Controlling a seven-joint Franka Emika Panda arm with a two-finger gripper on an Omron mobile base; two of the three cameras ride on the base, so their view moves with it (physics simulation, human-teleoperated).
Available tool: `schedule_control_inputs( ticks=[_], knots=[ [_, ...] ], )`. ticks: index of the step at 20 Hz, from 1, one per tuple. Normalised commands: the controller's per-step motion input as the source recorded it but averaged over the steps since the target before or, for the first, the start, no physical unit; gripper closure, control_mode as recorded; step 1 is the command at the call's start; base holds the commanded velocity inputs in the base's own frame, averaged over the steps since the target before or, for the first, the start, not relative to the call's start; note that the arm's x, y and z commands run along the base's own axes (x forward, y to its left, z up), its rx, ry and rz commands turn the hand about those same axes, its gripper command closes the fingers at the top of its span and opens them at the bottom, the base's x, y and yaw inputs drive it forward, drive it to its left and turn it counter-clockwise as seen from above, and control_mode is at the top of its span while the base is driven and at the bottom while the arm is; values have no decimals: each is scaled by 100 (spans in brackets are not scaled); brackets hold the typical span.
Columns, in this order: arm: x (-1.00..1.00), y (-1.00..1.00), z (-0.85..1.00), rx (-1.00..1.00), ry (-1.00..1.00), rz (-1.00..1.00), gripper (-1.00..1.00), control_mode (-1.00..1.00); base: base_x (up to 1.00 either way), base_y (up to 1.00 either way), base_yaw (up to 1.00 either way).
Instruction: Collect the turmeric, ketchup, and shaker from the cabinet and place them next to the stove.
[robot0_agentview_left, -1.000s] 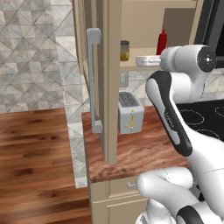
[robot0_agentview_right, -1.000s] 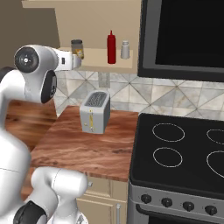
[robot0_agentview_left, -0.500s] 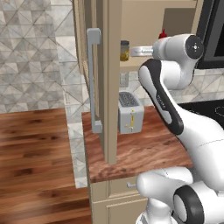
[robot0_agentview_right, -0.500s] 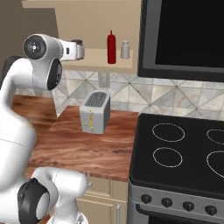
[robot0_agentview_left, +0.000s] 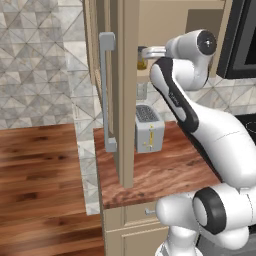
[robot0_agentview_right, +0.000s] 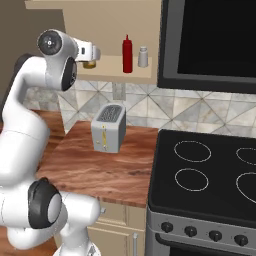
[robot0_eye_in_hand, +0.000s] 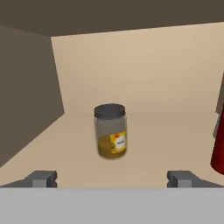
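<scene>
The turmeric, a small glass jar of yellow powder with a dark lid, stands on the shelf of the cabinet, whose door is swung open. My gripper is open, level with the jar and just short of it, with nothing between its fingertips. From the right base view the gripper sits at the left end of the shelf, partly covering the turmeric. Further right on the shelf stand the red ketchup and the pale shaker. The stove lies lower right.
A silver toaster stands on the wooden counter below the shelf. The open cabinet door's grey bar handle juts out left of the arm. A dark microwave panel hangs above the stove.
The arm has lifted and turned, bringing the hand up to shelf height and closer to the turmeric jar. The jaws have stayed wide open.
</scene>
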Motion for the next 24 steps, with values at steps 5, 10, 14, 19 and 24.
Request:
schedule_control_inputs(
  ticks=[5, 10, 14, 19, 24],
  knots=[
    [35, 10, 0, 0, -6, 0, -100, -100, 0, 0, 0],
    [27, 8, 0, 0, -14, 0, -100, -100, 0, 0, 0],
    [21, 9, 0, 0, -8, 0, -100, -100, 0, 0, 0],
    [21, 2, 0, 0, 0, 0, -100, -100, 0, 0, 0],
    [29, 3, -4, 0, 0, 0, -100, -100, 0, 0, 0]
  ],
)
